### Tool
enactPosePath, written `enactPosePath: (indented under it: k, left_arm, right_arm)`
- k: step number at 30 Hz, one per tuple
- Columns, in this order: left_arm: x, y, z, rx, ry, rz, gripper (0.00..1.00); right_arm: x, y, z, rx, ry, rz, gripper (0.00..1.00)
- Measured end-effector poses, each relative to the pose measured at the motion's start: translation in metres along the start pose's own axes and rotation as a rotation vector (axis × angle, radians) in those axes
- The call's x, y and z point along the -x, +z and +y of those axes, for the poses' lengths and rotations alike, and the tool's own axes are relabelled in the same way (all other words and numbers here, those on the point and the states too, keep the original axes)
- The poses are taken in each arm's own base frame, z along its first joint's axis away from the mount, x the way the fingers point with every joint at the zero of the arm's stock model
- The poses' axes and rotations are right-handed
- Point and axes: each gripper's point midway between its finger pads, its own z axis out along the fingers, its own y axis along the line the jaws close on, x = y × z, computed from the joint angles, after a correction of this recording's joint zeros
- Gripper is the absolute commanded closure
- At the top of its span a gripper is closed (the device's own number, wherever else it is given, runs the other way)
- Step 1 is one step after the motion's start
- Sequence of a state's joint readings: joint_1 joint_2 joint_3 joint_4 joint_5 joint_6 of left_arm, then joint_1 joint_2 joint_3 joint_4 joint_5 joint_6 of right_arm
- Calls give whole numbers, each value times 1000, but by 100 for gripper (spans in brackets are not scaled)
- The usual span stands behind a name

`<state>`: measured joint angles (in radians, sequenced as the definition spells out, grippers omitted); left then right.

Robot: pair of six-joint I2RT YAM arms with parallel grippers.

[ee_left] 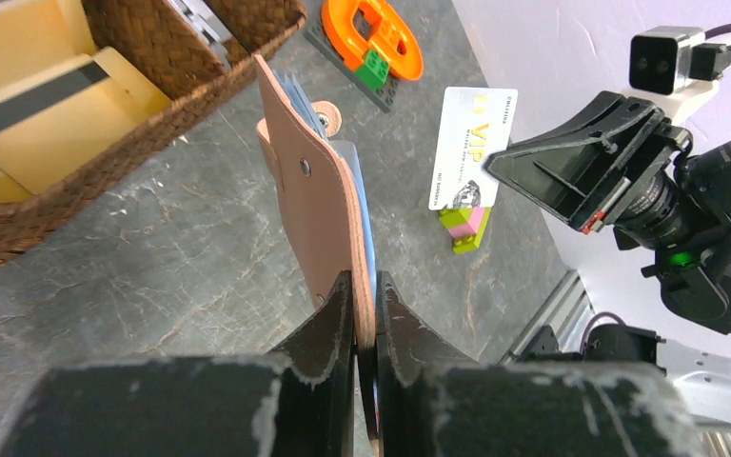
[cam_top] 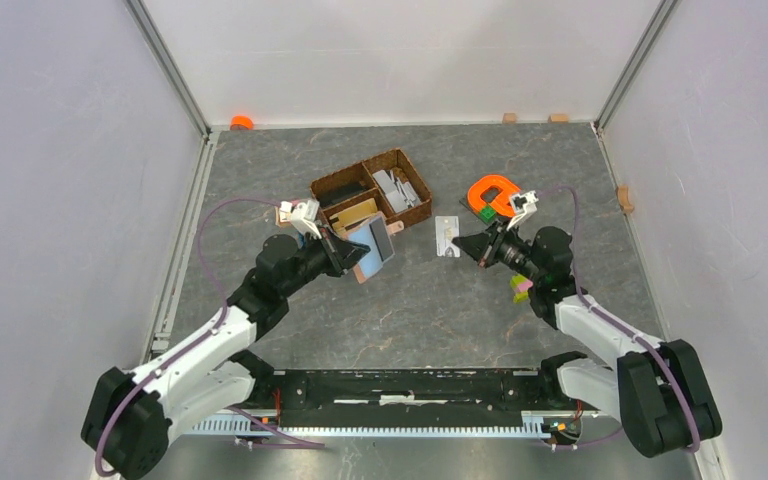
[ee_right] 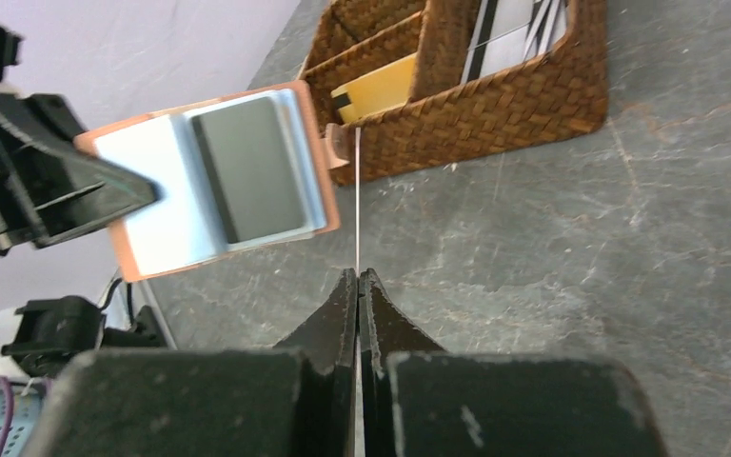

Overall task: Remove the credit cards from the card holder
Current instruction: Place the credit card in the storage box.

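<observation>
Nearest the arm bases, the left end effector (ee_left: 364, 297) is clenched on one edge of the card holder (ee_left: 312, 205). It grips the holder upright above the grey surface (ee_left: 152, 276), left of centre. The tan wallet stands folded open, with its inner side turned toward the right arm. In the right wrist view, two cards (ee_right: 247, 171) sit in its pockets, a dark grey one beside a pale blue-white one. The snap tab sticks out at the wallet's far edge.

Opposite it, the right end effector (ee_right: 358, 278) is pinched tight on a pale card (ee_left: 476, 133) printed "VIP". It grasps the card by one long edge, so the card juts from the fingertips toward the wallet, near it but not touching.

A pink and green toy brick (ee_left: 464, 227) lies on the surface beside the right arm. Farther back stands a brown wicker basket (ee_right: 495, 100), and one of its compartments contains a yellow card (ee_left: 29, 90) with a dark stripe. An orange ring-shaped toy (ee_left: 385, 33) on a dark plate lies to the right of the basket.
</observation>
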<state>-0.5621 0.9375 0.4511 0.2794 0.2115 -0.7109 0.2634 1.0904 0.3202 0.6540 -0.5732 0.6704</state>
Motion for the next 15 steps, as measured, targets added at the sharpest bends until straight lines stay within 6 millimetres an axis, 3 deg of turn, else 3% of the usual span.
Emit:
enactPosePath:
  k: [6,12,15]
  left_arm:
    - [17,-14,-1,38,8,-79,98]
    - [18,-18,8,81,5,-98,98]
    - [15,-20,13,100,3,-93,98]
  right_arm:
    - [28,24,-9,-62,-34,12,100]
    - [64,77,-10,-81,-81,58,100]
    - [71,103,-16,-84,-97,90,100]
